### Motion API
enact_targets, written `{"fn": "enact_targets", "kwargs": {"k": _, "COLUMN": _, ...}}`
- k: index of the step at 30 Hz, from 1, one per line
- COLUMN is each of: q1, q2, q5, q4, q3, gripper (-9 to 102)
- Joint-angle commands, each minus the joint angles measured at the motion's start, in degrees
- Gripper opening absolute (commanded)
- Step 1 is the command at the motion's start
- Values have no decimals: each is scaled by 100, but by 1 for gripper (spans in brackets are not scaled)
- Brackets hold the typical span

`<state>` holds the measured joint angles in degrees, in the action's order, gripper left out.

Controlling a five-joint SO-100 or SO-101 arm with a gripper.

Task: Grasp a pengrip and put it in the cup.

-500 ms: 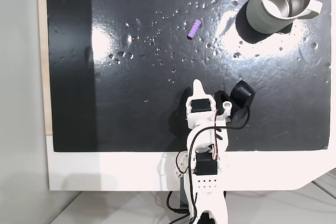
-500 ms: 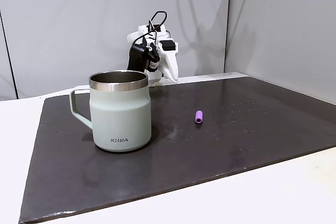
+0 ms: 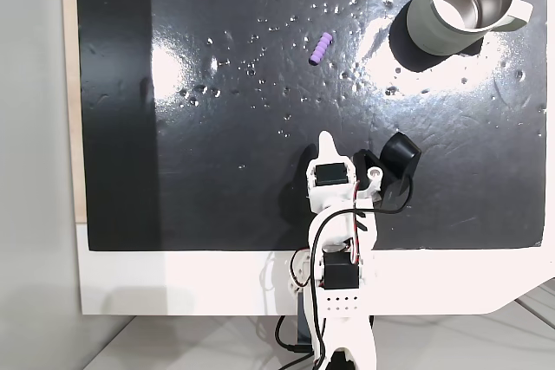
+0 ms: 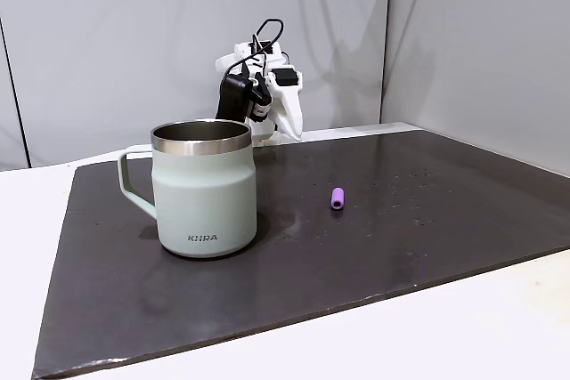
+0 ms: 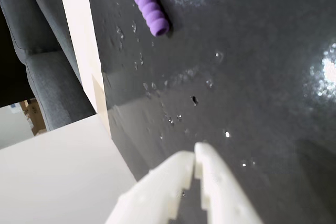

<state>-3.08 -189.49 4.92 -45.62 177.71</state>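
Nearest to you in the wrist view, your gripper (image 5: 195,157) comes up from the bottom edge, its two white fingers pressed together at the tips with nothing between them. It hangs above the black mat (image 5: 252,77), which is dotted with small water droplets. Farther on, at the top of that view, the purple ribbed pengrip (image 5: 150,14) lies flat on the mat, well apart from the fingertips, with bare mat between.

In a fixed view from above, your white arm (image 3: 334,214) stands at the mat's near edge, and the pengrip (image 3: 321,48) lies ahead of it, with nothing in between. Farthest off, the sage-grey cup (image 3: 464,2) stands upright at the top right corner, its handle pointing right, well apart from the pengrip.
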Motion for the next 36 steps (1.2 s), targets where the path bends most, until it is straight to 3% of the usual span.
{"fn": "enact_targets", "kwargs": {"k": 1, "q1": -88, "q2": -62, "q5": 211, "q4": 149, "q3": -352, "gripper": 0}}
{"fn": "enact_targets", "kwargs": {"k": 7, "q1": -378, "q2": 334, "q5": 773, "q4": 70, "q3": -1178, "gripper": 0}}
{"fn": "enact_targets", "kwargs": {"k": 13, "q1": -387, "q2": 2329, "q5": 1310, "q4": -105, "q3": -2821, "gripper": 0}}
{"fn": "enact_targets", "kwargs": {"k": 19, "q1": -501, "q2": 4192, "q5": 2496, "q4": -431, "q3": -3946, "gripper": 0}}
{"fn": "enact_targets", "kwargs": {"k": 27, "q1": -721, "q2": 6521, "q5": 2918, "q4": -853, "q3": -5528, "gripper": 0}}
{"fn": "enact_targets", "kwargs": {"k": 36, "q1": -809, "q2": 7954, "q5": 3709, "q4": -598, "q3": -6091, "gripper": 0}}
